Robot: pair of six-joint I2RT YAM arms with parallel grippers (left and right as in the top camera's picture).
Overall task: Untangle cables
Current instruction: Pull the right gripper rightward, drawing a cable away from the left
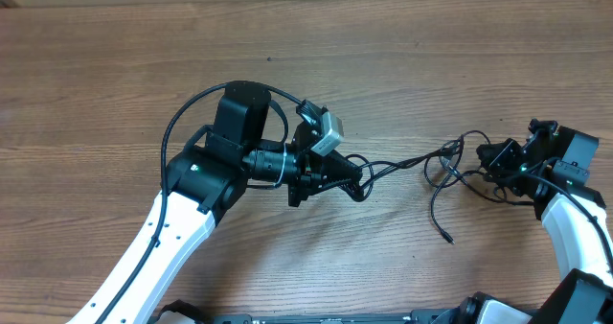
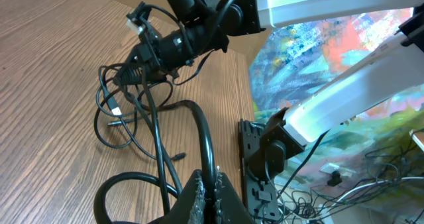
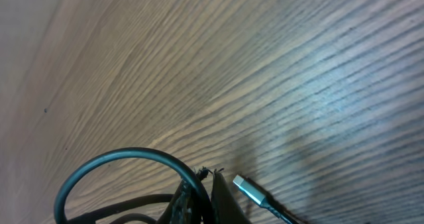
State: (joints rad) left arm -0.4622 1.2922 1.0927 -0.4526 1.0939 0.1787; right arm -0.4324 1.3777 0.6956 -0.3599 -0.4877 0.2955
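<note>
Thin black cables [image 1: 421, 161] stretch in a loose tangle between my two grippers on the wooden table. One free end [image 1: 447, 238] trails toward the front. My left gripper [image 1: 352, 177] is shut on a black cable; in the left wrist view the jaws [image 2: 212, 192] pinch one strand [image 2: 207, 141] that runs to the tangle [image 2: 126, 108]. My right gripper [image 1: 488, 159] is shut on the tangle's other side; in the right wrist view its jaws [image 3: 204, 184] clamp a black cable loop [image 3: 126, 156]. A silvery-grey plug [image 3: 246, 188] lies just beside them.
The right arm's wrist [image 2: 192, 25] shows across the tangle in the left wrist view. The table's edge [image 2: 243, 111] runs close by, with a black mount [image 2: 258, 161] and loose floor wires [image 2: 344, 177] beyond it. Bare wood [image 1: 306, 46] fills the far side.
</note>
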